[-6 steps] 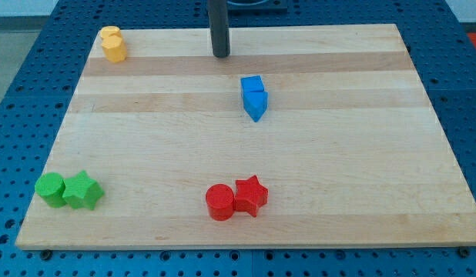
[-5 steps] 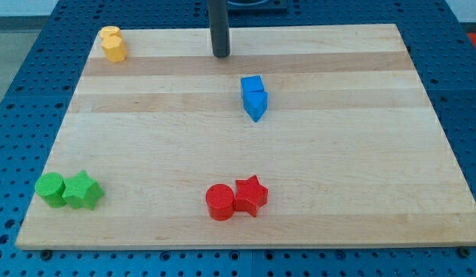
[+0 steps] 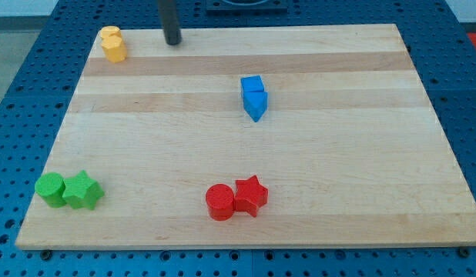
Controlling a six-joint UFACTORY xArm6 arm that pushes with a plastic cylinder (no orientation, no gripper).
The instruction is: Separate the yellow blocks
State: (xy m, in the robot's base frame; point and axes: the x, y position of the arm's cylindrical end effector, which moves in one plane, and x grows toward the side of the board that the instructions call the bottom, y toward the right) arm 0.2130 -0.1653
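The yellow blocks [image 3: 112, 43] sit touching each other in the corner at the view's top left of our wooden board [image 3: 246, 223], one behind the other, so the rear one is partly hidden and we cannot make out either shape for sure. My tip [image 3: 173, 43] rests on the board near the view's top edge, to the right of the yellow pair and apart from it; the rod is cut off by the top of the frame. We carry no gripper, only this rod, holding nothing. Two blue blocks [image 3: 253, 97] touch near the middle. A green cylinder [image 3: 50, 188] touches a green star [image 3: 82, 191] at bottom left. A red cylinder [image 3: 220, 202] touches a red star [image 3: 251, 195] at bottom centre.
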